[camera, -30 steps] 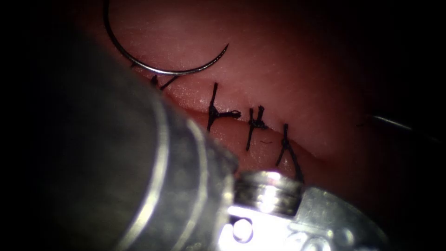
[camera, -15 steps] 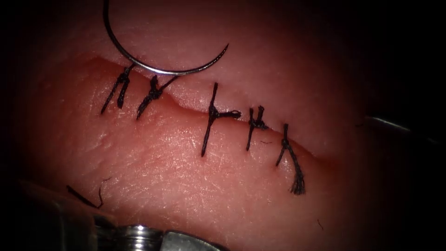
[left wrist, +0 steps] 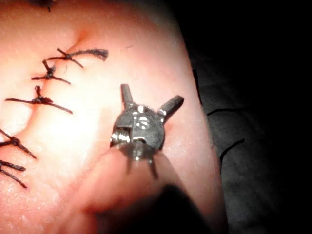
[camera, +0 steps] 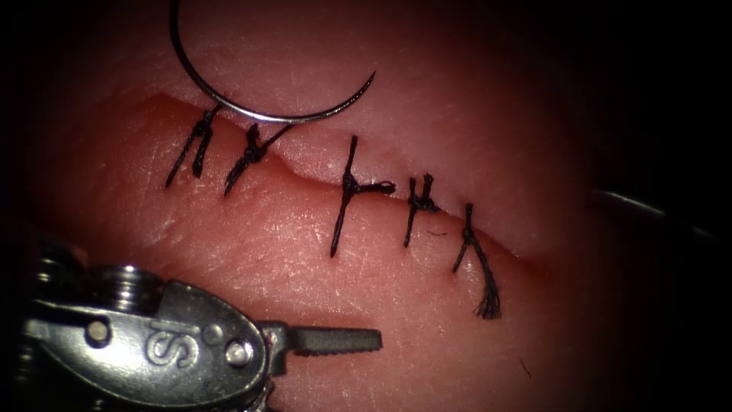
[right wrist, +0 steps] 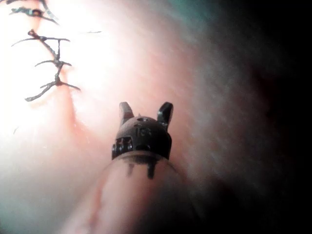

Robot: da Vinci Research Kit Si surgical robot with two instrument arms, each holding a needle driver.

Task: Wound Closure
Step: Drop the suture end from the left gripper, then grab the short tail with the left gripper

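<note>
The curved needle [camera: 252, 114] lies loose on the tissue [camera: 320, 259] just above the cut's left end, held by neither tool, its tip [camera: 372, 75] free in the air. Several knotted black stitches [camera: 347, 187] cross the cut [camera: 305, 177]. My left tool [camera: 366, 341] is low on the left, below the cut, one jaw pointing right. In the left wrist view its jaws [left wrist: 152, 95] stand spread in a V over bare tissue, holding nothing. In the right wrist view the right tool [right wrist: 146, 107] hovers over tissue beside the stitches [right wrist: 51, 63], open and holding nothing.
The rightmost stitch ends in a frayed cut tail [camera: 488, 304]. A tiny scrap of thread [camera: 524, 368] lies low on the right. A thin pale streak [camera: 640, 204] crosses the dark right edge. Loose dark thread [left wrist: 229, 109] lies on the dark surface beside the tissue.
The left tool, which covered the lower left of the view close up, drew back downward and now shows at lower left with its jaws opened. Needle and stitches stayed put.
</note>
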